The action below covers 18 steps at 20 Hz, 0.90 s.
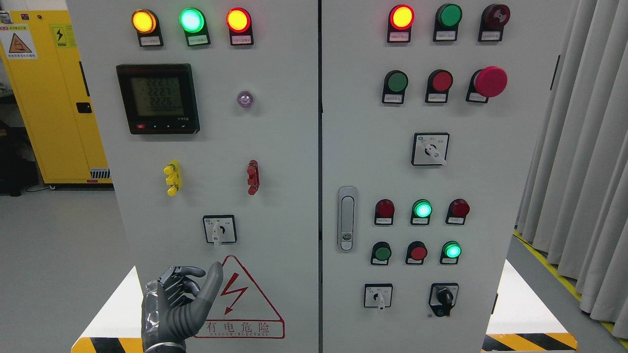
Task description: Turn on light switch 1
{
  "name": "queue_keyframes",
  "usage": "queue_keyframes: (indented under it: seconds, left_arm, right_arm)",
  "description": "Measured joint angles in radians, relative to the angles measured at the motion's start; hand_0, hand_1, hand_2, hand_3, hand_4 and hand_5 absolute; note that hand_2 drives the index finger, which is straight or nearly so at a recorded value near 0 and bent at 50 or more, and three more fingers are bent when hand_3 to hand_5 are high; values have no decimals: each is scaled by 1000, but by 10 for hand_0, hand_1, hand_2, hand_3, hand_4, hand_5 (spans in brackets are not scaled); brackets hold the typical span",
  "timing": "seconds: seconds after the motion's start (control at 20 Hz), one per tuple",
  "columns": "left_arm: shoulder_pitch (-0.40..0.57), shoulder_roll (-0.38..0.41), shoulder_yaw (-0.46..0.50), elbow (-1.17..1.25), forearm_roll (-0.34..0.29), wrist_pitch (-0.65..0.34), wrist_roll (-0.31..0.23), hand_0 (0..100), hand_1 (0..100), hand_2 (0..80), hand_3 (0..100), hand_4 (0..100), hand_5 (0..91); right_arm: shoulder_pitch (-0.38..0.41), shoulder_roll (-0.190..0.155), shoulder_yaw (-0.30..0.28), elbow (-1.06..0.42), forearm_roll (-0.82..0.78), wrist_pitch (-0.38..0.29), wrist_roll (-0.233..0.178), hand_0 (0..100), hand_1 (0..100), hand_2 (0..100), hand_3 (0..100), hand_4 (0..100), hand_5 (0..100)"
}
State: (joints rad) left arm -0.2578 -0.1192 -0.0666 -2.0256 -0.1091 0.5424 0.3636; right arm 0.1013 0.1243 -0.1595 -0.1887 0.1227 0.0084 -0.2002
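My left hand (196, 283), grey and jointed, comes up at the lower left in front of the grey electrical cabinet (284, 147). Its thumb (214, 279) points upward and the other fingers are loosely bent beside it, holding nothing. A small white rotary switch (219, 229) with its lever pointing down sits on the left door, just above the thumb tip and apart from it. Two similar rotary switches are on the right door: one at mid height (430, 149) and one low down (378, 296). My right hand is out of view.
Just right of my hand is a red triangular electric-hazard sticker (240, 299). The left door carries three lit lamps (191, 20), a digital meter (158, 98) and yellow and red terminals. The right door has push buttons, lamps, a black key switch (444, 298) and a door handle (347, 218). A yellow cabinet (54, 98) stands at the left, curtains at the right.
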Motion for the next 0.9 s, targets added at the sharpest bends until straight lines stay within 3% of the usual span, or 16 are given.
queue_keyframes:
  seconds: [0.9]
  left_arm:
    - [-66,-15,6,18,-17,62,6,110,675,578,935,802,820]
  right_arm:
    - [0,0,0,0,0,0,0,0,500,40,0,0,0]
